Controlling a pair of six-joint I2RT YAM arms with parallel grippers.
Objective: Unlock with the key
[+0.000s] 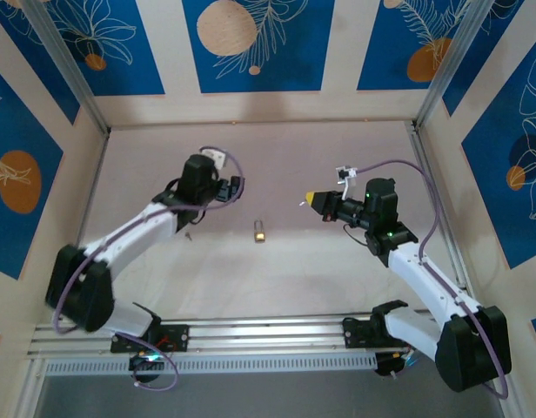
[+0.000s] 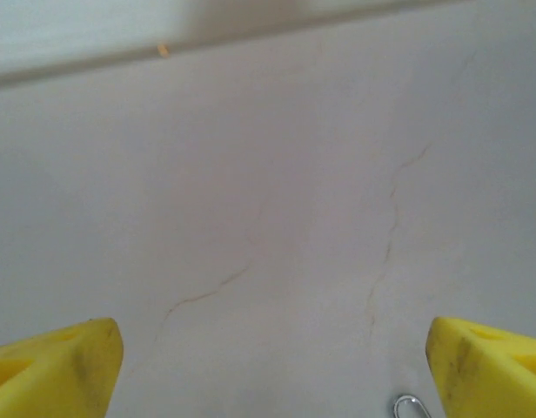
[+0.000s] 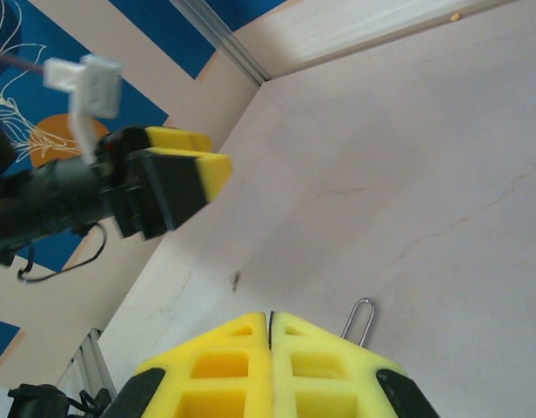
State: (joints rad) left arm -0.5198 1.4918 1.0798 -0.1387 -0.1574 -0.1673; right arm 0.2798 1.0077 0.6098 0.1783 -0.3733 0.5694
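Blue-patterned walls (image 1: 68, 43) are enclosing the cracked desk (image 1: 277, 279). Left pincer (image 2: 272, 361) is gaping wide above it; right pincer (image 3: 270, 335) is pressing fully closed. Key: in the right pincer; the one silver loop (image 2: 412, 406) lying on the desk is the padlock's shackle.

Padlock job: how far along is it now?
Done: key picked up. In hand: right gripper is shut on the key; the padlock's silver loop shows past its tips, not held. Left gripper hangs open over table. To do: padlock lies apart from both grippers, so inserting and turning remain.
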